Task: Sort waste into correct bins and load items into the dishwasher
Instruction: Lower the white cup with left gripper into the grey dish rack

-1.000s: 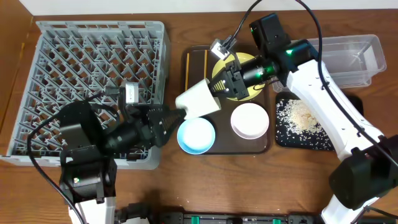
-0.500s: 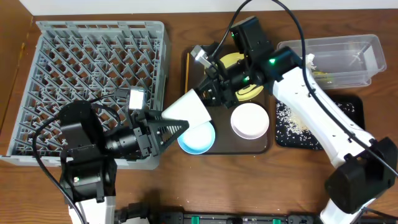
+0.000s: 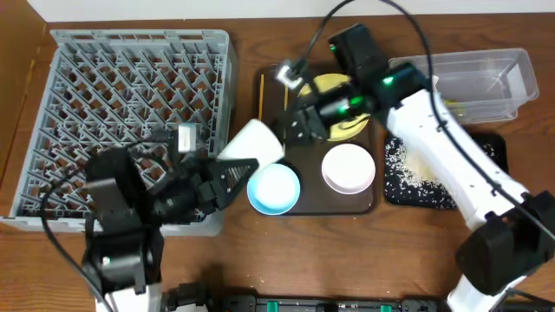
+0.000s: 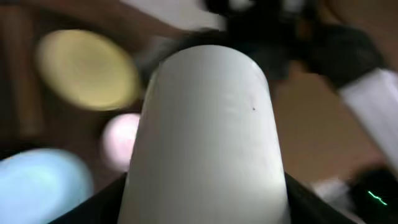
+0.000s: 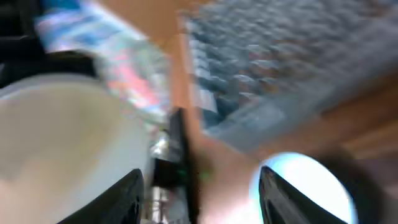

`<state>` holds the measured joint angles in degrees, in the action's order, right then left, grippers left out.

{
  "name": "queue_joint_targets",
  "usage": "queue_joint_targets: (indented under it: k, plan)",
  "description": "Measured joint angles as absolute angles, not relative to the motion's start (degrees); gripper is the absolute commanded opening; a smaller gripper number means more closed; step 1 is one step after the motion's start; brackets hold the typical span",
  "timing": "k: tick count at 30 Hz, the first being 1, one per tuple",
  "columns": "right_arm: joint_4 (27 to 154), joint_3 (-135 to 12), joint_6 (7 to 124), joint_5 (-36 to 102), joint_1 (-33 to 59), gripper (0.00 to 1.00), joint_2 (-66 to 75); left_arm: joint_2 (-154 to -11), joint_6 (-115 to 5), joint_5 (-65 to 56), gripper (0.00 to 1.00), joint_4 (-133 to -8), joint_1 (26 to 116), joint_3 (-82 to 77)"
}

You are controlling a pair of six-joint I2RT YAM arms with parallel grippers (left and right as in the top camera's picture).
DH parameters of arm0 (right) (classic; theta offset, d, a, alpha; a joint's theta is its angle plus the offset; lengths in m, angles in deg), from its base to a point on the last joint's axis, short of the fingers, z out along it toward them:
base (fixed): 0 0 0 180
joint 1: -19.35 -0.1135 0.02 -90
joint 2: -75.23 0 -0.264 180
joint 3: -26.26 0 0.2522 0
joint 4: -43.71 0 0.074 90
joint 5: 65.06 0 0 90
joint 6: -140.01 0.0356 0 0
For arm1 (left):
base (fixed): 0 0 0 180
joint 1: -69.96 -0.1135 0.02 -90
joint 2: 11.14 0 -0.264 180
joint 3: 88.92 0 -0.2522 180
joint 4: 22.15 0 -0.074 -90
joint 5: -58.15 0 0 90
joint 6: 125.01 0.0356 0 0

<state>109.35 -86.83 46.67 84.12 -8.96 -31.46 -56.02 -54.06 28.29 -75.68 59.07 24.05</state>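
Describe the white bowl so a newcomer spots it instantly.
Start at the dark brown tray right of the grey rack. The white bowl sits on its near right corner, beside the light blue bowl. It alone is round, white and low; the white cup is taller.

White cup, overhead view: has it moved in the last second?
Yes. The white cup has shifted left. Earlier it was over the dark brown tray's left part; now it overhangs that tray's left edge, nearer the grey dish rack.

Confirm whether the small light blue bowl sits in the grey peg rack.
No, the small light blue bowl rests on the dark brown serving tray.
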Motion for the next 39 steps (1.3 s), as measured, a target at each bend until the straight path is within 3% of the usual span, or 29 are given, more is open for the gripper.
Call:
queue_joint_targets:
  k: [6, 12, 26, 39]
  plan:
    - [115.2, -86.8, 48.3, 70.2, -7.4, 0.63, -31.5, -55.7, -54.5, -10.7, 0.52, -95.5, 58.7, 18.3]
    - [114.8, -86.8, 48.4, 64.1, -10.5, 0.66, -31.5, -58.1, -56.7, -30.7, 0.52, -100.6, 58.7, 15.4]
    - [115.4, -86.8, 48.6, 57.2, -13.9, 0.68, -31.5, -79.7, -58.8, -33.4, 0.52, -101.7, 58.4, 15.3]
    - [115.5, -86.8, 48.6, 56.3, -13.9, 0.68, -31.5, -80.3, -58.8, -31.4, 0.52, -94.1, 32.5, 15.3]
